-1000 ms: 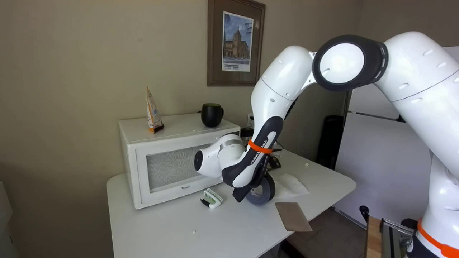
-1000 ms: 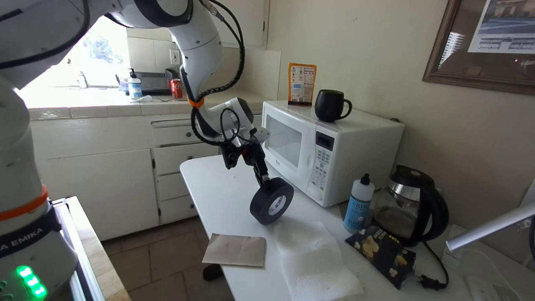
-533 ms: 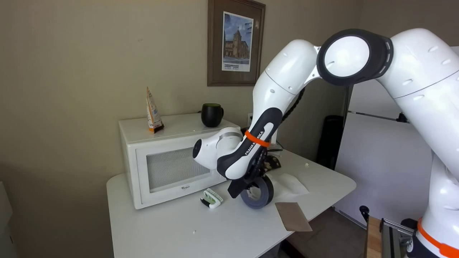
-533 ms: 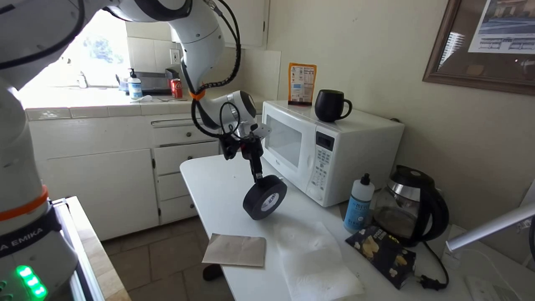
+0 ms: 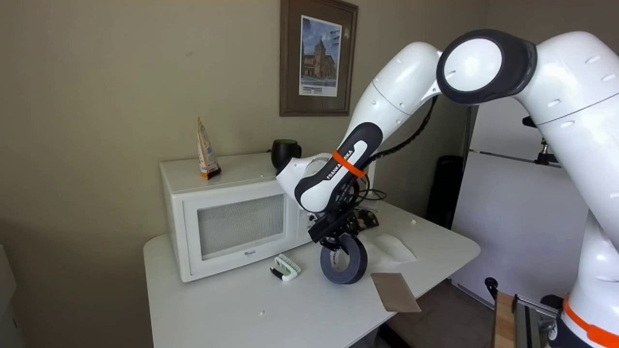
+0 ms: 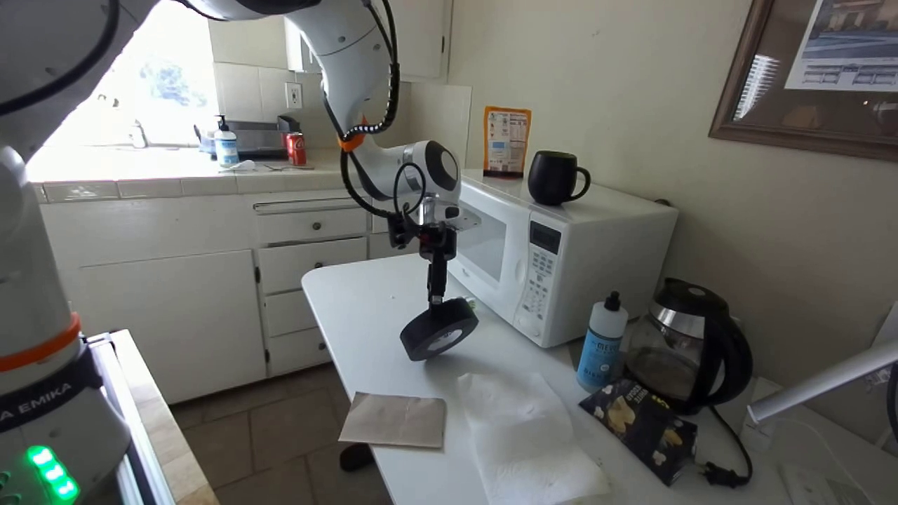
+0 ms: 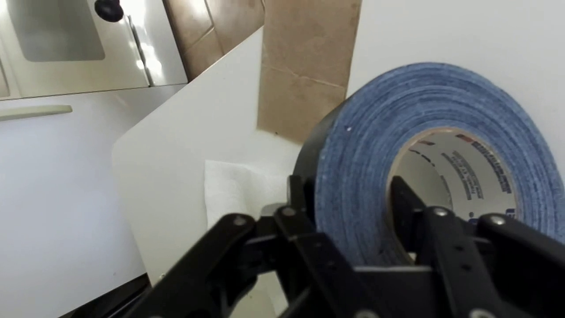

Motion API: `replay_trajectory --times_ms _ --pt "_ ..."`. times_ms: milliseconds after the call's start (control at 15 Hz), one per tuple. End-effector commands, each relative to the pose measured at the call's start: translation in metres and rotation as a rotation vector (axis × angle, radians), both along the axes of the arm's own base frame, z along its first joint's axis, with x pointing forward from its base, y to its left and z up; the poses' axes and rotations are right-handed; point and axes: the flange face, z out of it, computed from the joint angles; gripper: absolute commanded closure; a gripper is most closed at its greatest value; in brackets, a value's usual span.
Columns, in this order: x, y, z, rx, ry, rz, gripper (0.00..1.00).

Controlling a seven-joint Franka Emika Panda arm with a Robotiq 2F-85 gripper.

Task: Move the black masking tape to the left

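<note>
While the fingers (image 7: 408, 210) pinch its ring wall, the black masking tape (image 6: 439, 330) has just tipped flatter. Transfer is judged under way, set-down outstanding.

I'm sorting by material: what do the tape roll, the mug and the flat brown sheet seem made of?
Tape roll: probably cloth-backed, dull, with fine fibrous rings on its side; pale printed core, likely cardboard. Mug: smooth black with faint sheen, perhaps ceramic. Brown sheet: matte, creased, likely paper.
</note>
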Motion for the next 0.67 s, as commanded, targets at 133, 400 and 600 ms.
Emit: replay_trajectory --times_ms 133,400,600 --pt "-0.008 -0.016 -0.02 0.237 0.016 -0.002 0.76" --pt "-0.011 -0.023 -0.012 0.361 0.019 0.012 0.76" --pt "-0.015 -0.011 -0.009 0.499 0.008 0.04 0.76"
